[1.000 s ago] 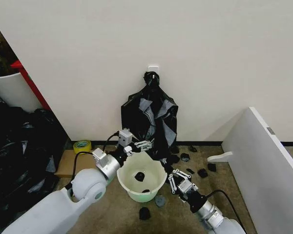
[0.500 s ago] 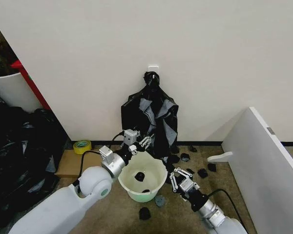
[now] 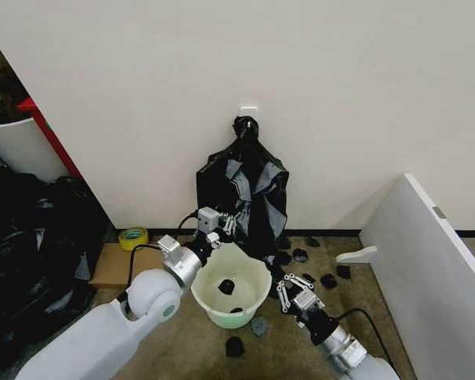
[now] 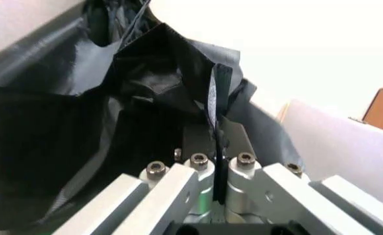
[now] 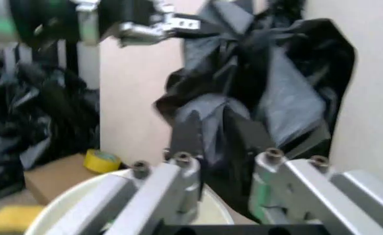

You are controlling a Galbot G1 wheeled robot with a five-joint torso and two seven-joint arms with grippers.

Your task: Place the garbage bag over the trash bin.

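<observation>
The garbage bag (image 3: 244, 196) hangs against the white wall at the centre of the head view, gathered at a knot under a small white wall hook (image 3: 248, 109) and spreading downward in glossy black and grey folds to just above the floor. Directly below it, on the brownish floor, stands the trash bin (image 3: 230, 296), cream-white with a pale green base, its mouth open and a couple of small black scraps (image 3: 227, 286) lying inside.

The left gripper (image 3: 226, 226) reaches up from the lower left of the head view, past the bin's far rim, to the lower left edge of the bag. In the left wrist view its fingers (image 4: 198, 147) are pressed together on a thin upright fold of the black plastic, with the rest of the bag (image 4: 80, 112) bulging across the left of that frame.

The right gripper (image 3: 289, 285) sits low at the centre right of the head view, just beside the bin's right side, its fingertips at the bag's lower end. In the right wrist view its fingers (image 5: 186, 132) stand spread with a clear gap between them, clasping nothing, with the bag (image 5: 269, 83) beyond them and the bin's rim (image 5: 87, 188) below.

More black scraps (image 3: 328, 280) are scattered on the floor to the right of the bin. A roll of yellow tape (image 3: 133, 237) lies by the wall at the left, and a white panel (image 3: 427, 269) slants along the right side.
</observation>
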